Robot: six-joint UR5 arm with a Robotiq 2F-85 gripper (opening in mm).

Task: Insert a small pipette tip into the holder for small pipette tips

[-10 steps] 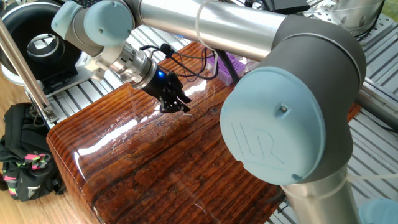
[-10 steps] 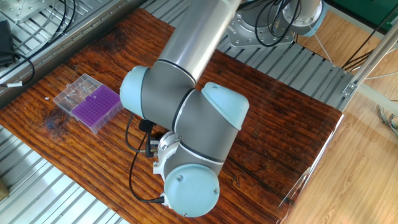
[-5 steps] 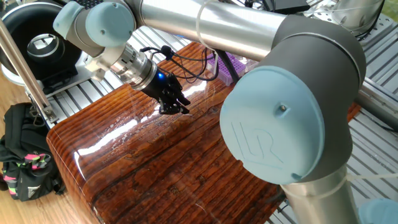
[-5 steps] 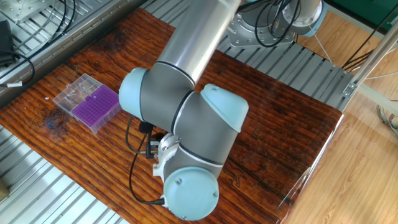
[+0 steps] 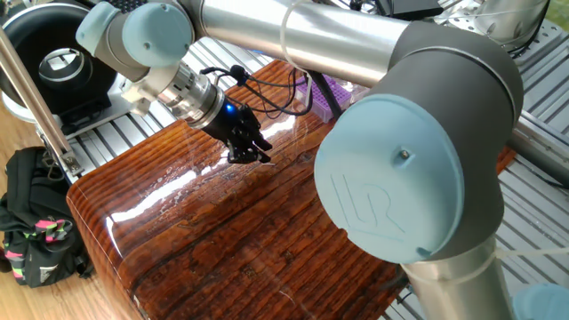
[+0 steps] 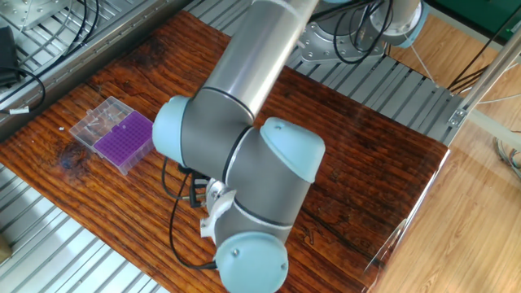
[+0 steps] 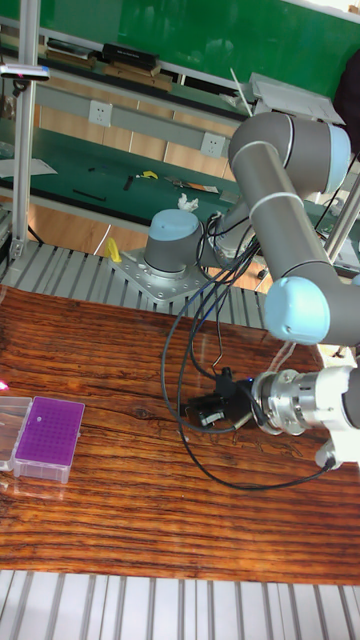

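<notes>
Black two-finger gripper [image 5: 250, 153] low over glossy wooden table [image 5: 222, 249]; finger state unclear; purple gridded rack [image 7: 46, 437] far off, tip may drop in transit

One robot arm [image 7: 285, 170] with one gripper [image 5: 249, 153], one purple tip rack [image 6: 124, 140] with one clear lid [image 6: 95, 120], one wooden table [image 6: 366, 155], one black bag [image 5: 36, 227].

Bright, even light — strong white glare on the glossy table [image 5: 169, 191]; sharp focus.
</notes>
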